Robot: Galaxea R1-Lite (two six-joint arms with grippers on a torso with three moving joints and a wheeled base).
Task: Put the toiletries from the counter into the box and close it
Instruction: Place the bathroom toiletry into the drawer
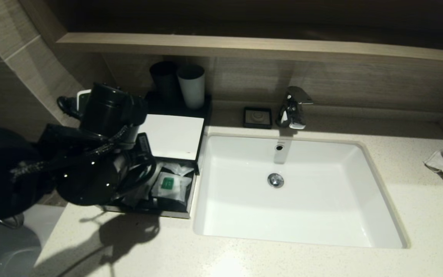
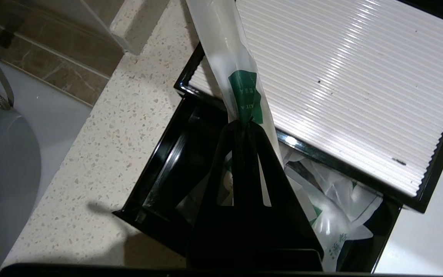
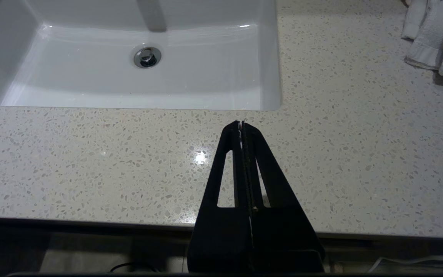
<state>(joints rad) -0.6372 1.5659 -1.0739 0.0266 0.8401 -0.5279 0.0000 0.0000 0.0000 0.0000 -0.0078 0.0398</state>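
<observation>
Toiletries are nearly all in: pouches (image 1: 170, 184) lie heaped in the open drawer (image 2: 156, 181) of the box (image 1: 173, 134), which sits at nine o'clock from the sink (image 1: 298, 192) on the counter (image 1: 244, 257). Nearest me, the left gripper (image 2: 240, 124) is clamped on one long slim packet (image 2: 237, 77), pinching it at its green label just above the drawer. From the pinch the packet runs away toward twelve o'clock, its long axis slanting over the ribbed white top panel (image 2: 352, 84) rather than along the drawer. To finish this step well, I'd judge the arm should swing that far end round until the packet lies lengthwise over the tray, lower it, then let go, so nothing overhangs and jams the drawer. Further off, at about five o'clock from the basin, the right gripper (image 3: 241, 124) hangs parked over bare counter, pressed shut on nothing.
</observation>
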